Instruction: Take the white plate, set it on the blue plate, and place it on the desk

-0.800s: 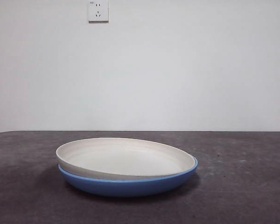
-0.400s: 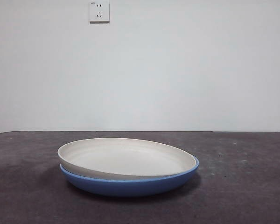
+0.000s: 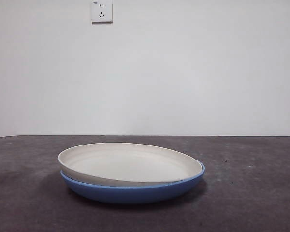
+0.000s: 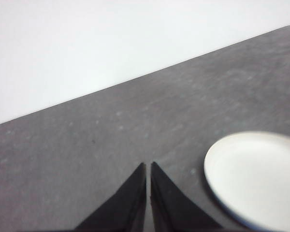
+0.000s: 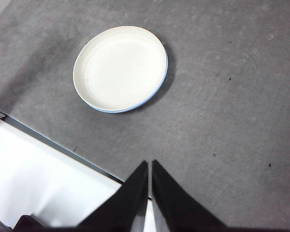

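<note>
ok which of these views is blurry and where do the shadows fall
Left wrist view is soft all over, the round cream-white matte plate blurred at its edge. Front view is sharp, with a faint shadow on the mottled dark grey desk under the glossy blue round plate. Right wrist view is fairly sharp, with a dark shadow hugging one side of the stack.

The bench [image 3: 261,203] is occupied only by the white plate [image 3: 130,163] nested in the blue plate [image 3: 135,192]; bare surface is seen on every side of the stack. The space above the plates is unobstructed. Both grippers, left [image 4: 148,166] and right [image 5: 150,164], are held well apart from it.
</note>
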`<state>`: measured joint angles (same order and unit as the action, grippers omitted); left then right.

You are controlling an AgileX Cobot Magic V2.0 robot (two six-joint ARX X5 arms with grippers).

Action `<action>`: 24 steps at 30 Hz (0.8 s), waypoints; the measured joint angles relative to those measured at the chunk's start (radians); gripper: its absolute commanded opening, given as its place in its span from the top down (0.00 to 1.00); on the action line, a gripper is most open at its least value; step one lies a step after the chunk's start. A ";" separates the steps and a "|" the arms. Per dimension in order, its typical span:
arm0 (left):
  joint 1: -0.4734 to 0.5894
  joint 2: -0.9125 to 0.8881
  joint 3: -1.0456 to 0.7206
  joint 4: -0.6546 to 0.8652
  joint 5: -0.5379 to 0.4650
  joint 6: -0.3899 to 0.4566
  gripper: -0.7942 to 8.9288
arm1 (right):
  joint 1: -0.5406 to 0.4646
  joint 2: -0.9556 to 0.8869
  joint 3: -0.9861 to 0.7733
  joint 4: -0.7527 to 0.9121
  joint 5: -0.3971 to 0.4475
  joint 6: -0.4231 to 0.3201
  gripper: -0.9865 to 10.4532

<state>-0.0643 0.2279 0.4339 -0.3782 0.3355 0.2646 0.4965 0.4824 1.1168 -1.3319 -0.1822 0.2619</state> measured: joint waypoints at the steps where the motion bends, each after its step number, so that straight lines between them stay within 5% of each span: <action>1: 0.004 -0.020 -0.053 0.024 0.000 0.004 0.90 | 0.000 0.000 0.000 0.000 0.000 0.000 0.91; 5: 0.019 -0.080 -0.216 0.096 -0.021 -0.016 0.90 | 0.000 0.000 0.000 0.000 0.000 0.000 0.91; 15: 0.027 -0.172 -0.328 0.124 -0.288 -0.248 0.90 | 0.000 0.000 0.000 0.000 0.000 0.000 0.91; 24: 0.027 -0.223 -0.384 0.147 -0.375 -0.278 0.90 | 0.000 0.000 0.000 0.000 0.000 0.000 0.91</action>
<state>-0.0376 0.0051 0.0502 -0.2314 -0.0391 -0.0135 0.4965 0.4824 1.1168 -1.3319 -0.1822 0.2619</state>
